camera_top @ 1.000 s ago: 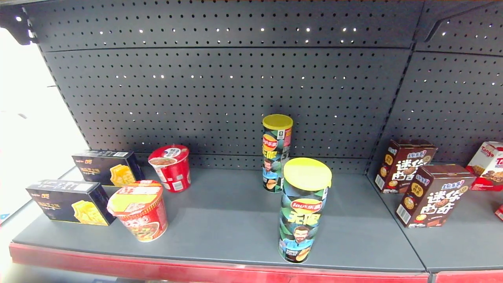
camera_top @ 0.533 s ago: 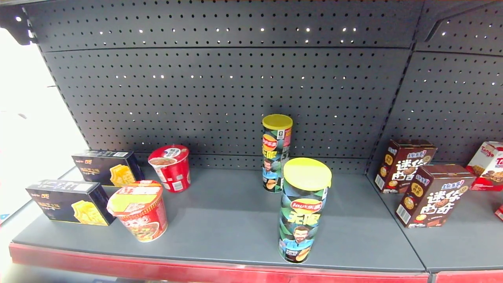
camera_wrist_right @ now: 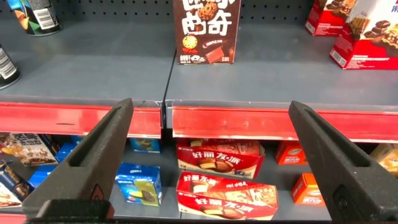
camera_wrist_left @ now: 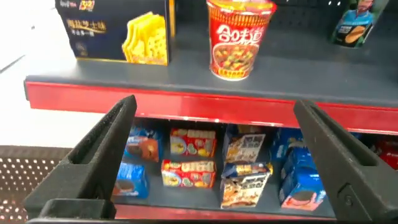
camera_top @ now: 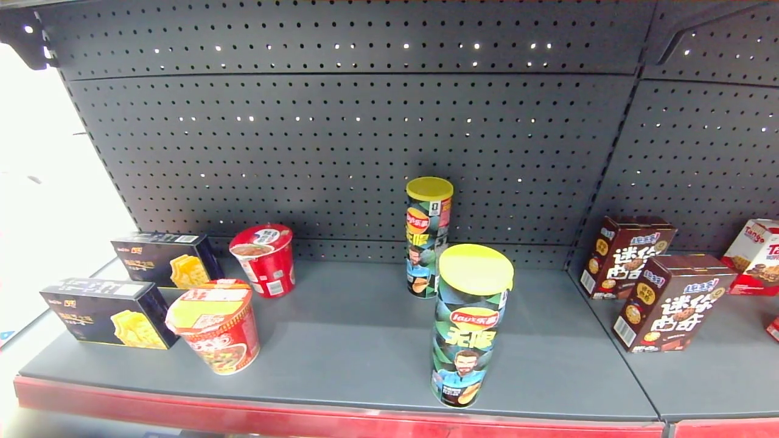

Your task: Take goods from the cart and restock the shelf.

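Two chip cans with yellow lids stand on the grey shelf [camera_top: 341,340], one near the front edge [camera_top: 470,325] and one behind it [camera_top: 428,236]. Left of them are two red noodle cups, front [camera_top: 216,325] and back [camera_top: 264,260], and two dark boxes [camera_top: 109,311] [camera_top: 167,260]. Brown cookie boxes [camera_top: 666,302] [camera_top: 624,257] stand on the right shelf section. My left gripper [camera_wrist_left: 214,162] is open and holds nothing, in front of the shelf's red edge [camera_wrist_left: 205,106], below the noodle cup [camera_wrist_left: 239,37]. My right gripper [camera_wrist_right: 211,162] is open too, below the brown box [camera_wrist_right: 205,31].
A perforated back panel [camera_top: 341,152] closes the shelf behind. A white and red box [camera_top: 758,255] stands at the far right. Below the red edge [camera_wrist_right: 249,121], a lower shelf holds packed snack boxes [camera_wrist_left: 189,168] [camera_wrist_right: 227,190].
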### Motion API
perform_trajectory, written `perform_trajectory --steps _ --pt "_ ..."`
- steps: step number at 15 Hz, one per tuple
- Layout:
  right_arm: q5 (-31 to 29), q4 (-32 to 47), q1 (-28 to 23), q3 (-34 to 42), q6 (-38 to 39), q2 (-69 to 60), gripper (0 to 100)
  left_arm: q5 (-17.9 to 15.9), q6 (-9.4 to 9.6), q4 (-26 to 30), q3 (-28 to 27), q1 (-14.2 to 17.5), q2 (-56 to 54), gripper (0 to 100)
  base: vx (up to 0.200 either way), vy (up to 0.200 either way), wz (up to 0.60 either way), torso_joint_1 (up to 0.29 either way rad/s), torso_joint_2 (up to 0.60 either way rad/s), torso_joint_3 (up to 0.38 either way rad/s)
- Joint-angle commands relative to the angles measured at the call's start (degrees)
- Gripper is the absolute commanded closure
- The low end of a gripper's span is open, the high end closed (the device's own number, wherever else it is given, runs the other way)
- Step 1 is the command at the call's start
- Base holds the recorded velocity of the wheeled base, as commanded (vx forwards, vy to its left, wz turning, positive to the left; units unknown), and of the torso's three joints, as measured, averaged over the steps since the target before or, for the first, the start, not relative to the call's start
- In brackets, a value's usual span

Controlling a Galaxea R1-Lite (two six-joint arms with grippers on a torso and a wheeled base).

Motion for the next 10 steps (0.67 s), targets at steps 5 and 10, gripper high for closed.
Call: perform_trajectory --steps 5,10 --pt "5.4 -4.0 2.5 -21.8 5.7 20.5 0 -1.1 2.03 -4.2 2.4 -0.1 -0.7 0 0.000 0.000 0.00 0.000 0.00 0.000" --pt "8.9 -10.5 9.1 -26.5 1.1 31.0 0 -0.9 0.80 -4.1 2.3 -0.1 -0.7 0 0.000 0.000 0.00 0.000 0.00 0.000"
